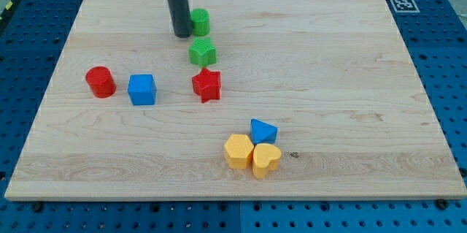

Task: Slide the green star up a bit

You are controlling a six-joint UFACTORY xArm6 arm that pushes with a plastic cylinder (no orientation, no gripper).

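Upper centre: green star (202, 51); green cylinder (199, 21) just above it, in our way; red star (207, 85) just below; our rod upright, my tip (182, 36) left of the cylinder, touching no block, holding nothing.

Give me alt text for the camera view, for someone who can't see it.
My tip rests on a wooden board, just left of a green cylinder, with the green star below them. A red star, blue cube and red cylinder sit lower; two yellow blocks and a blue one cluster near the bottom.
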